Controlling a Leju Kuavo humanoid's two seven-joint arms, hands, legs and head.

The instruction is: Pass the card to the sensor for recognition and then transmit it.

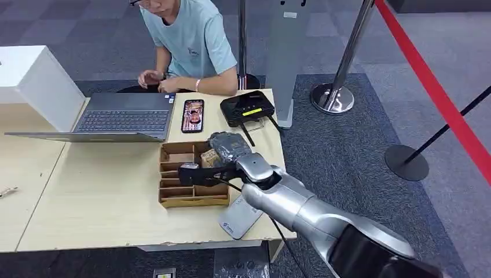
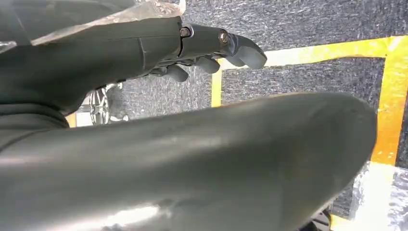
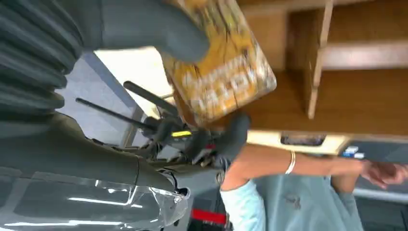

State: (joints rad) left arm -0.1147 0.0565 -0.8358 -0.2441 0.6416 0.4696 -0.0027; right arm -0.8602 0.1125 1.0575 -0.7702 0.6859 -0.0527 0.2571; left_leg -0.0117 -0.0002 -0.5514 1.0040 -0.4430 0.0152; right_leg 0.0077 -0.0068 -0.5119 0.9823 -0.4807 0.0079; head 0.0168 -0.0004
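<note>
Orange card [image 3: 219,72] pinched between thumb and fingers of right hand [image 1: 228,149], held over the divided cardboard tray [image 1: 173,197] near the table's [image 1: 87,202] right edge. Black device with antennas at far right corner; phone [image 1: 193,115] and laptop [image 1: 124,119] alongside. Left hand [image 2: 211,50] hangs over floor, fingers extended, holding nothing.

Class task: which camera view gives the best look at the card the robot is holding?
The right wrist view: the card fills the frame centre, its orange printed face readable between the right hand's thumb and fingers. The head view shows only a small tan corner above the cardboard tray.
</note>
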